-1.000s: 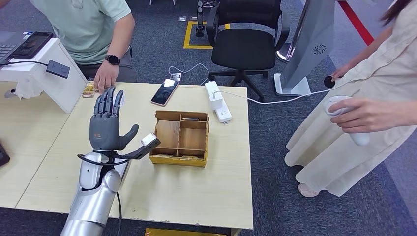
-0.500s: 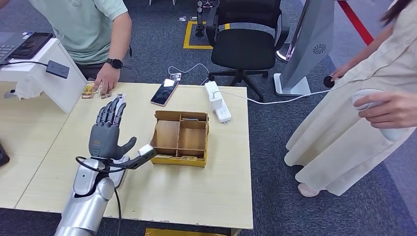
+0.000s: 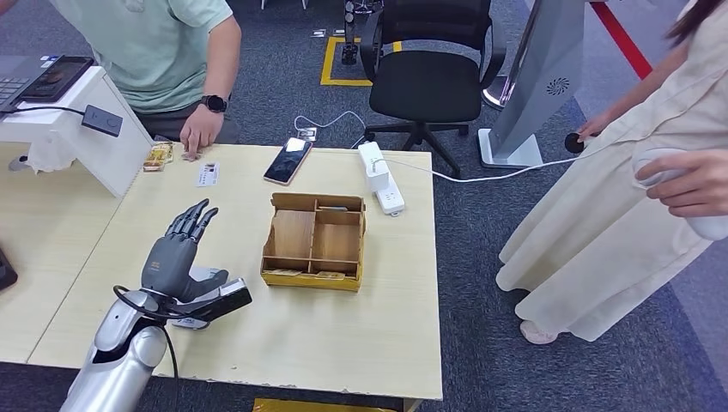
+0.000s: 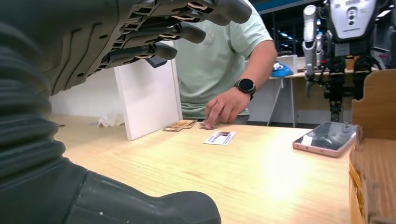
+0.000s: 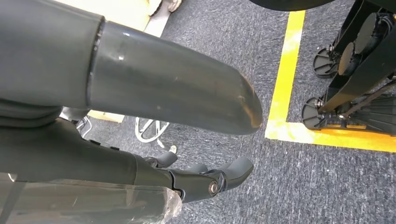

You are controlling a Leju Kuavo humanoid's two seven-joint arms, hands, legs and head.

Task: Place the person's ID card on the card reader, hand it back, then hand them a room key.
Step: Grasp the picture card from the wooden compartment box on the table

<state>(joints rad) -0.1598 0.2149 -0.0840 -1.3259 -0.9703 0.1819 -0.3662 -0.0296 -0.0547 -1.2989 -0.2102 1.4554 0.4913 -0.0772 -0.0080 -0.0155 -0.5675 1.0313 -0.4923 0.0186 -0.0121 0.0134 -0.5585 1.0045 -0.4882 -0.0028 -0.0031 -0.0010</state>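
Moved: the left hand (image 3: 176,253) has dropped lower over the table (image 3: 360,343); a second ago it stood upright above about the same spot. The card (image 3: 207,174) now lies uncovered, and the person's hand (image 3: 199,137) has shifted to the table edge just beyond it.
Card: flat on the table, far-left of the box (image 3: 315,240), well apart from it. In the left wrist view the card (image 4: 219,137) lies just before the person's fingertips (image 4: 211,122).
Handling: I judge it thin, light, stiff and slick. Lying flush, it offers no edge from above, so a pinch at a short end, or a slide to the table edge first, seems the likeliest hold.
Left hand: fingers spread and slightly curled, thumb out, nothing in it. It hovers near the box's left side, between the card and the robot.
Right hand: in the right wrist view the right hand (image 5: 205,179) hangs over the floor with fingers extended, nothing visible in them.
Reader: the small dark unit (image 3: 101,120) on the white stand (image 3: 94,142), left of the card, may be the reader; I cannot tell.
Phone: the phone (image 3: 288,160) lies beyond the box, right of the card.
Bystander: a second person in a beige dress (image 3: 618,197) stands well right of the box.
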